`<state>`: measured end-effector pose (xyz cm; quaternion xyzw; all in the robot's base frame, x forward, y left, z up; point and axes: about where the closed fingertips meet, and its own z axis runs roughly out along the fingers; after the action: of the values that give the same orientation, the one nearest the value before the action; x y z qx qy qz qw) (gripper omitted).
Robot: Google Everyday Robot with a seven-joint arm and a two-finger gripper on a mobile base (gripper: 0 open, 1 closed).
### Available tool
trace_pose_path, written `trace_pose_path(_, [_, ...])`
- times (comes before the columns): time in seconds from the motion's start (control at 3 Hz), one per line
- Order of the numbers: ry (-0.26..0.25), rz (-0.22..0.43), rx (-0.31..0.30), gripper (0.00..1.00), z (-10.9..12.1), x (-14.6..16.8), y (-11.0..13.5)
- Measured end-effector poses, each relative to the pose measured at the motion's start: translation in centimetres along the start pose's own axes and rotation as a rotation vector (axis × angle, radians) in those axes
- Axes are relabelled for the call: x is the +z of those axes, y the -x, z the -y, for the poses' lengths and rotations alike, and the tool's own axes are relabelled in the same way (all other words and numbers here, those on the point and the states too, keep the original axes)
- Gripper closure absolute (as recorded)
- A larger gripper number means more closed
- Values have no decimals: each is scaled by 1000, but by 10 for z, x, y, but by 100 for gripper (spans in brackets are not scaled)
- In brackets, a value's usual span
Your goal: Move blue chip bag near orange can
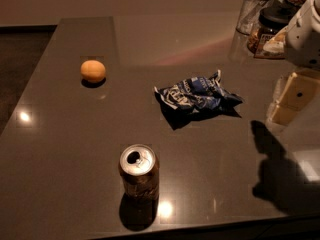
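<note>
The blue chip bag [197,96] lies crumpled on the dark table [65,149], right of centre. The orange can [139,171] stands upright near the front edge, silver top with pull-tab showing, below and to the left of the bag. My gripper [292,98], cream-coloured under a white arm, hangs above the table at the right edge, to the right of the bag and apart from it. It holds nothing that I can see. Its shadow falls on the table at the lower right.
A round orange fruit [93,70] sits at the left of the table. A clear glass [254,10] and a dark-lidded jar [270,29] stand at the back right, behind the arm. The table's front edge runs just below the can.
</note>
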<state>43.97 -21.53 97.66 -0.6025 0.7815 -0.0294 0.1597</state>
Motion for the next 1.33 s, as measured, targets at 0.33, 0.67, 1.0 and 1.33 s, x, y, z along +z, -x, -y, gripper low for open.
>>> trace_pose_path(0.33, [29,29,0,0,5,16,13])
trace_pose_path(0.67, [40,59,13,0,25,47,27])
trace_pose_path(1.0, [38,75,23,0,40,66,35])
trace_pose_path(1.33, [33,69,28,0,52,92,40])
